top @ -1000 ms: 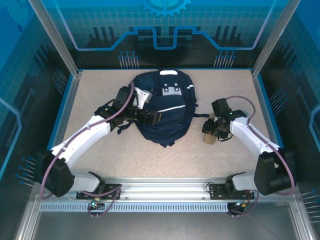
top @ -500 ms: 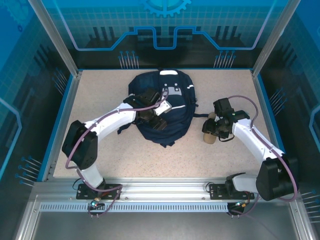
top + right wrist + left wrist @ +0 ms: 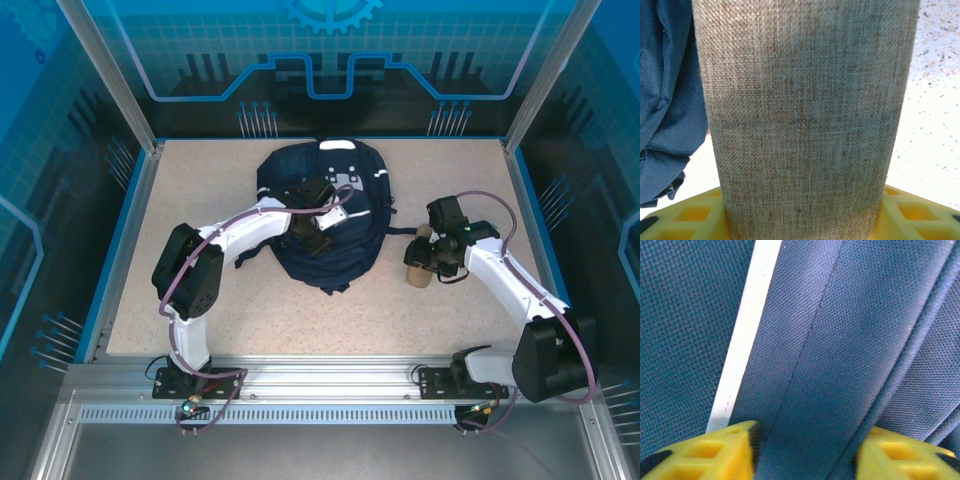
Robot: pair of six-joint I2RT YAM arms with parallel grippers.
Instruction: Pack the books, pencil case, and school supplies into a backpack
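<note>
The navy backpack point(image 3: 350, 260) with thin white stripes lies flat in the middle of the table. My left gripper point(image 3: 318, 238) is down on its front. In the left wrist view its yellow fingers point(image 3: 715, 452) are open over the navy fabric, beside a white stripe point(image 3: 742, 350). My right gripper point(image 3: 428, 262) is to the right of the backpack, shut on a beige woven pencil case point(image 3: 419, 276). That case point(image 3: 805, 100) stands between the right gripper's point(image 3: 802, 222) yellow fingers. The books are out of view.
Speckled tabletop point(image 3: 200, 180) lies bare to the left of and in front of the backpack. Blue walls and aluminium posts point(image 3: 110, 80) bound the table. A dark strap end point(image 3: 400, 231) runs from the backpack toward my right gripper. The backpack's edge point(image 3: 670, 100) lies left of the pencil case.
My left arm folded in: its elbow swung right and up while the gripper stayed on the backpack's front. The right arm and pencil case barely moved.
</note>
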